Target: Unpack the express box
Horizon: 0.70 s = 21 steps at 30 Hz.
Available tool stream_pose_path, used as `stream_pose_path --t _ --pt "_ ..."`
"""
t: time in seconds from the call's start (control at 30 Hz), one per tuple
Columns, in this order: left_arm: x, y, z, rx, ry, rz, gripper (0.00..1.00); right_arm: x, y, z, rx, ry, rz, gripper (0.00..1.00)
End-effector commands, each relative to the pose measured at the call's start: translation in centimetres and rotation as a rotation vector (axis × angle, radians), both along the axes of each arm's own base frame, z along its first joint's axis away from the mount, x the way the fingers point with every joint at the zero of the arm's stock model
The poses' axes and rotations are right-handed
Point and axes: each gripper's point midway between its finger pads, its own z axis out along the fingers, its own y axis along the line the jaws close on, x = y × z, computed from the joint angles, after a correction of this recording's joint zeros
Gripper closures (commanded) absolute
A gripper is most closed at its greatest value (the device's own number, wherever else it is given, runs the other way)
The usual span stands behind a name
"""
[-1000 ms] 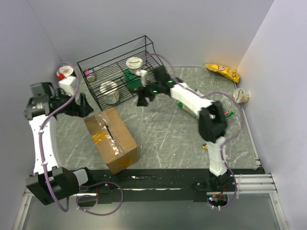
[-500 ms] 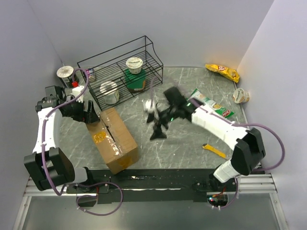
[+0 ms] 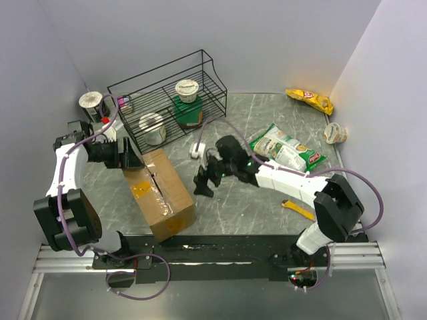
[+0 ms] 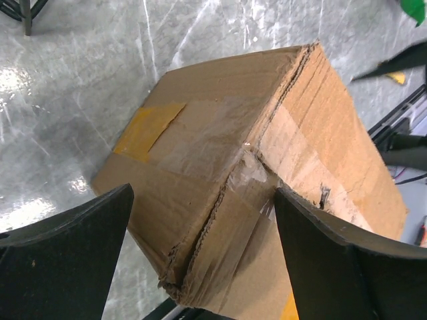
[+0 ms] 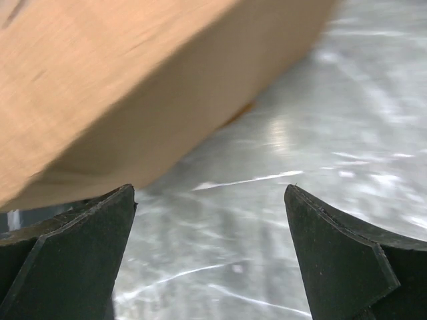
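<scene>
Express box [image 3: 159, 195]: lying closed and taped on the grey marbled table [image 3: 227, 208], just in front of the black wire rack [image 3: 155, 69], orange label facing up. Hovering at its far end, left gripper [image 3: 130, 157] standing wide open and holding nothing. Pointing at its right side from close by without touching, right gripper [image 3: 202, 181] gaping fully and carrying nothing.

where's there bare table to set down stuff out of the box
Bare tabletop runs along the near edge between the express box and the right arm's base, and at the back between the wire rack and the yellow snack bag. Crowded on the left: rack, cups, and the left gripper at the box.
</scene>
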Motion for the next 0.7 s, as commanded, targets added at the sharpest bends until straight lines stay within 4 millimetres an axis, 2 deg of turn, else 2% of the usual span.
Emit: stream_pose_path --t 0.0,0.07,0.1,0.13,0.17,0.27,0.33,0.43,0.47,0.5,0.57,0.63,0.67 --pt "0.4 -0.8 0.4 -0.044 0.005 0.029 0.08 3.7 -1.4 4.6 0.060 0.006 -0.065 0.00" --pt "0.6 -0.8 0.7 -0.040 -0.010 0.043 0.08 2.0 -1.6 4.8 0.070 0.062 0.054 0.00" --pt "1.1 -0.7 1.0 -0.038 -0.036 0.056 0.08 1.4 -1.7 5.6 0.073 0.042 0.119 0.00" --pt "1.3 -0.7 1.2 -0.032 -0.053 0.058 0.08 0.0 -2.5 4.8 0.036 0.023 0.214 0.00" --pt "1.5 -0.5 1.6 -0.023 -0.077 0.065 0.08 -0.7 -2.7 5.1 0.049 0.000 0.259 0.00" --pt "2.6 -0.4 2.8 -0.026 -0.121 0.072 0.08 -1.4 -2.8 4.8 0.068 -0.015 0.300 0.00" --pt "3.4 -0.2 3.0 -0.034 -0.128 0.094 0.08 -2.3 -2.2 5.4 0.113 0.021 0.350 0.00" --pt "4.2 -0.1 2.6 -0.050 -0.115 0.119 0.08 -4.5 -1.3 4.5 0.137 0.113 0.421 0.00" --pt "4.2 -0.2 2.1 -0.063 -0.096 0.118 0.08 -5.6 -0.4 4.6 0.154 0.097 0.455 0.00" --pt "4.1 -0.3 1.8 -0.069 -0.086 0.119 0.08 -6.5 -0.4 3.8 0.152 0.127 0.453 0.00" --pt "3.8 -0.5 1.0 -0.079 -0.060 0.114 0.08 -8.2 0.4 3.5 0.158 0.116 0.475 0.00" --pt "3.6 -0.5 0.7 -0.076 -0.055 0.106 0.09 -8.7 1.5 2.9 0.168 0.124 0.432 0.00" --pt "3.3 -0.6 0.5 -0.075 -0.053 0.106 0.09 -8.1 2.2 2.6 0.159 0.118 0.380 0.00"
